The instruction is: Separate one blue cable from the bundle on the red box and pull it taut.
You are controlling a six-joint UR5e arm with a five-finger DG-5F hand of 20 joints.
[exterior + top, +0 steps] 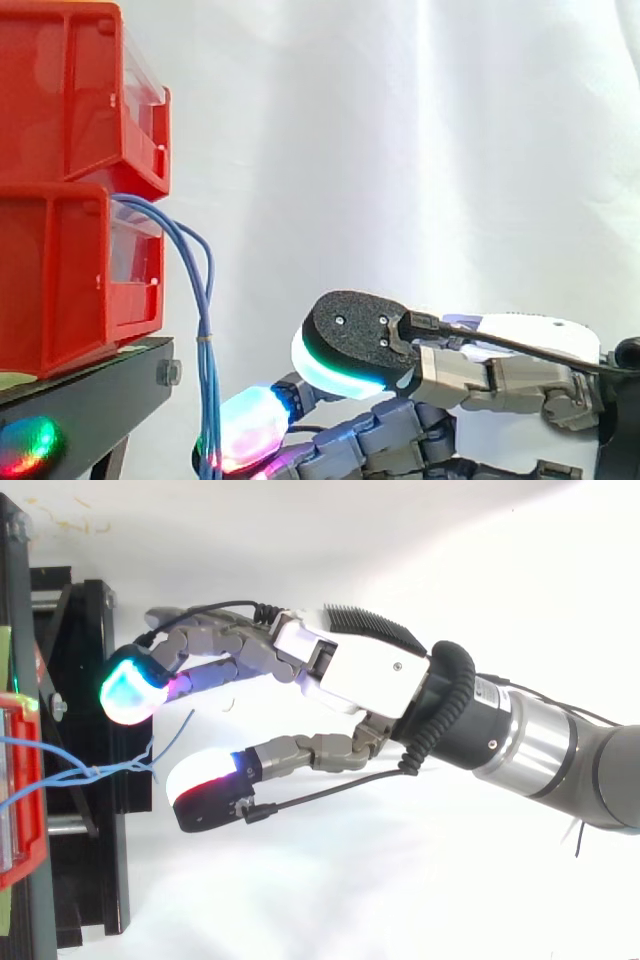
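Observation:
A bundle of thin blue cables (203, 300) leaves the lower red bin (60, 280) and hangs down past the black stand (95, 390), tied together partway down. In the top view the blue cables (95, 771) run right from the red bin (22, 855) and end in loose tips between my fingers and thumb. My hand (370, 680) reaches in from the right and is open, fingers fairly straight, thumb spread well apart. In the side view my hand (520, 345) is low, and one glowing fingertip (250, 425) sits right beside the hanging cables; I cannot tell if it touches them.
A second red bin (70, 90) is stacked on the lower one. The black stand (90, 880) runs along the left edge in the top view. A white curtain lies behind and under the arm.

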